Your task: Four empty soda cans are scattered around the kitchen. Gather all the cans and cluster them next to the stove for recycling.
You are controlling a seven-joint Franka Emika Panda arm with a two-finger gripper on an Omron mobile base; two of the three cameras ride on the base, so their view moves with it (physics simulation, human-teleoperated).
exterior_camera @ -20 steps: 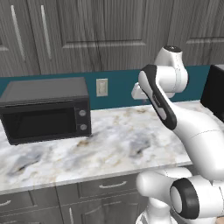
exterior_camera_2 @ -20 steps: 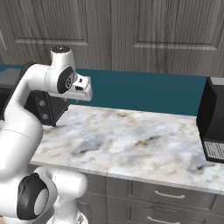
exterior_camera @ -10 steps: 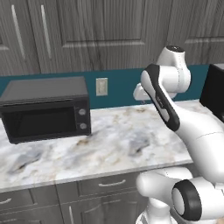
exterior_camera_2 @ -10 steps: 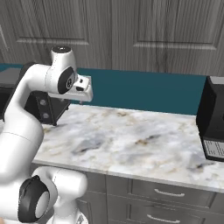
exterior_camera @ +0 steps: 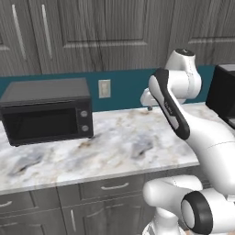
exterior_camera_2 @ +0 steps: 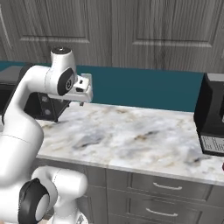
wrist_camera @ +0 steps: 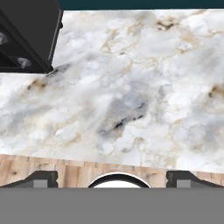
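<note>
Hand (wrist_camera: 111,177) empty, fingertips (wrist_camera: 41,178) spread wide apart, hanging above bare marble surface (wrist_camera: 131,87), nothing between them. Boxy black microwave (wrist_camera: 26,35) with two knobs off to hand's left, near, standing on surface. Black coffee machine (exterior_camera_2: 212,118) well right of hand. Red sliver (exterior_camera_2: 222,166) at frame edge just below coffee machine; too little shown to tell whether soda can. Versus earlier frames: arm pose and hand height match; whole scene shifted slightly sideways, so camera moved, not things.
</note>
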